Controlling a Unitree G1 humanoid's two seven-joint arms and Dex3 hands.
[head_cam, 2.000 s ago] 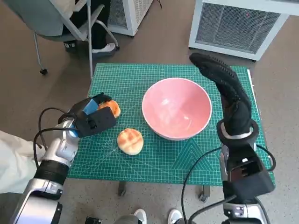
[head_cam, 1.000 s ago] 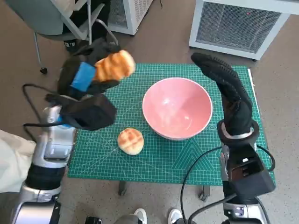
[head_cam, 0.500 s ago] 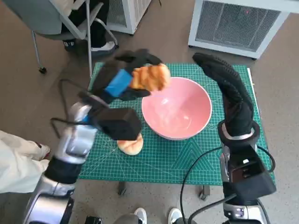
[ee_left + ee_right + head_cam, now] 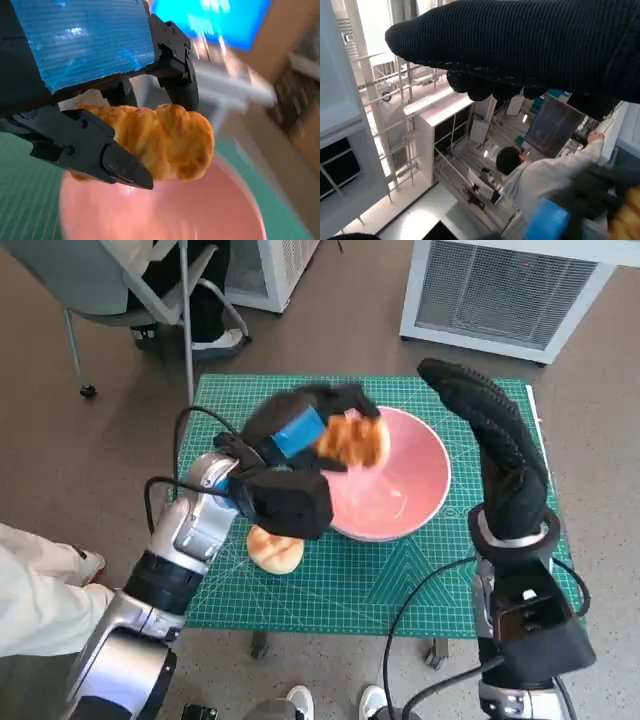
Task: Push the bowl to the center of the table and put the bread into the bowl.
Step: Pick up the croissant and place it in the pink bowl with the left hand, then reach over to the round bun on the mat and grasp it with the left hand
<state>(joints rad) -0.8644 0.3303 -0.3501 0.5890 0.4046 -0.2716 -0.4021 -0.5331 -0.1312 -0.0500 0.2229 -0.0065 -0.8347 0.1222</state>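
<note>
My left hand holds a golden bread roll in the air over the left rim of the pink bowl. The left wrist view shows the same roll pinched between black fingers, with the pink bowl below it. A second round bread roll lies on the green mat, partly hidden under my left forearm. My right hand in its black glove stands upright beside the bowl's right rim, fingers extended, holding nothing. The bowl sits near the middle of the mat.
The green cutting mat covers the small table. A chair with a seated person's feet stands at the back left, and white grilled units stand behind the table. The right wrist view shows a person and shelving.
My left hand has lifted the roll from the mat's left side and carried it to the right, over the bowl's left rim. The right hand has stayed in place.
</note>
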